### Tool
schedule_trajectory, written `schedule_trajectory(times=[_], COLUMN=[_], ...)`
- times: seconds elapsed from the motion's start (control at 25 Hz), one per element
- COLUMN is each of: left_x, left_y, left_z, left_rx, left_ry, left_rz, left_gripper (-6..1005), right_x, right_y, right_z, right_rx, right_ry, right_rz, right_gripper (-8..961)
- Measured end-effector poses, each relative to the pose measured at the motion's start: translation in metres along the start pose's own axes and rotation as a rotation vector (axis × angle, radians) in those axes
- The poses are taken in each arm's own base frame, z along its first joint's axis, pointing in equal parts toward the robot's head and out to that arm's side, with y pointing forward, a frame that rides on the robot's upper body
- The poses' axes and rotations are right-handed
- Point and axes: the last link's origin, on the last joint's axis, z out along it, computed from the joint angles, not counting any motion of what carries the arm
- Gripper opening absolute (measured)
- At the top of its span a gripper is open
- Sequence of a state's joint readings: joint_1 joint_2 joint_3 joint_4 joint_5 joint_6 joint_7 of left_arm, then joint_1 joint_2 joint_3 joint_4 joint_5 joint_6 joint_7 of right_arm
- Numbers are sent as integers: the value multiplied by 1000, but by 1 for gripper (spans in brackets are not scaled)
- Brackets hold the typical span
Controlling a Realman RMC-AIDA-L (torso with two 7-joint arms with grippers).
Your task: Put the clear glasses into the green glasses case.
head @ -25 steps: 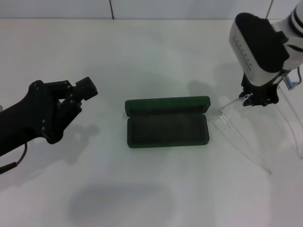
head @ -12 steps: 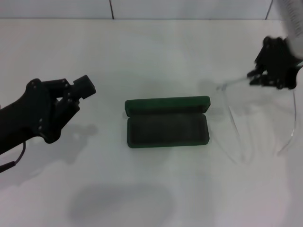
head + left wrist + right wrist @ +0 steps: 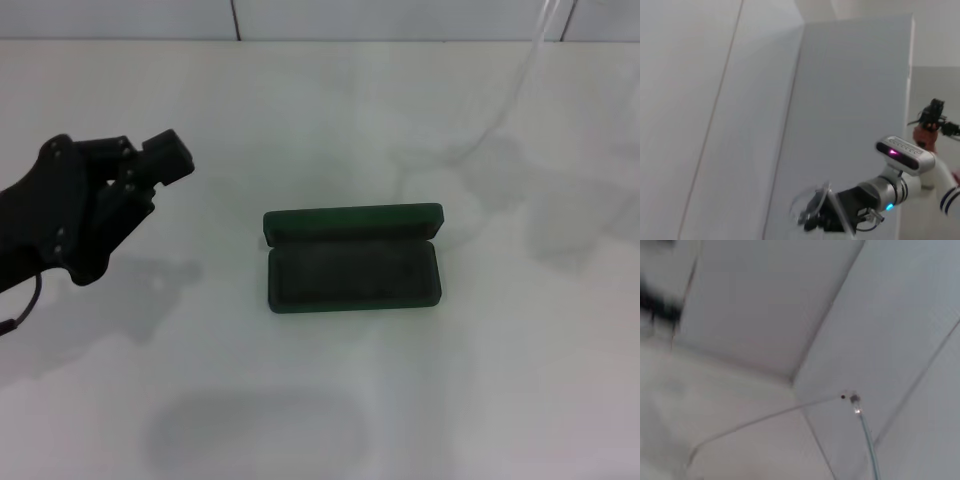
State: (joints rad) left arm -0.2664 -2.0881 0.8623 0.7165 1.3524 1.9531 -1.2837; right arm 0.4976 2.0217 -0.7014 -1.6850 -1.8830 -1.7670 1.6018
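— White tabletop point(image 3: 330, 400), pale wall behind. What sits on it?

— One thing: the green glasses case point(image 3: 352, 258), mid-table, lid thrown back toward the wall. Felt lining bare; nothing lies inside.

— And the clear glasses point(image 3: 812, 205)?

— Off the table. From the head view only one thin clear arm shows, slanting in at the upper right edge, well above and beyond the case. The left wrist view catches them better: lenses and frame up in the air, at the tip of the right gripper point(image 3: 822, 220).

— Clamped on them?

— Looks so. The dark fingers meet the frame between the lenses, and the glasses hang from there. The right wrist view shows just a hinge and one clear arm against the wall.

— Left gripper point(image 3: 165, 165)?

— Hovering over the table's left side, well apart from the case, pointed toward it. Its fingers stand closed.

— Room around the case?

— Bare surface on every side; the near edge lies out of sight.
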Motion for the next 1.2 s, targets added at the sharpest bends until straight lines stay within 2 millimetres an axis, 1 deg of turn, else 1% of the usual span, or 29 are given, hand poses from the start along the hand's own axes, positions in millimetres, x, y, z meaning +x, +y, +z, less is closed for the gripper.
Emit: schedule_trajectory(times=[0.12,0.2,0.32,0.44,0.56,0.68,0.8,0.92,1.04,1.2], left_x=[6,11,19,29,40,48,50,47,44,42], left_y=[0,0,2,3,5,5,7,9,11,13], left_z=[8,15,24,30,37,45,53,64,72,76], left_rx=[-44,-86,-137,-177,-228,-268,-303,-352,-386,-401], left_ry=[-6,-23,-57,-78,-72,-71,-84,-98,-111,-116], left_rz=[-19,-27,-23,-13,-17,-31,-45,-61,-74,-80], left_gripper=[24,24,24,24,24,24,24,24,24,24], right_x=[11,20,34,48,60,68,68,67,64,61], right_y=[13,22,35,48,59,71,79,84,84,83], right_z=[-14,-18,-12,3,23,48,71,87,99,105], right_rx=[11,9,-37,-111,-178,-247,-308,-344,-360,-372], right_ry=[-171,-258,-335,-401,-435,-479,-510,-537,-561,-564], right_rz=[88,149,250,358,454,521,554,572,569,564], right_gripper=[87,87,87,88,88,88,87,87,87,87])
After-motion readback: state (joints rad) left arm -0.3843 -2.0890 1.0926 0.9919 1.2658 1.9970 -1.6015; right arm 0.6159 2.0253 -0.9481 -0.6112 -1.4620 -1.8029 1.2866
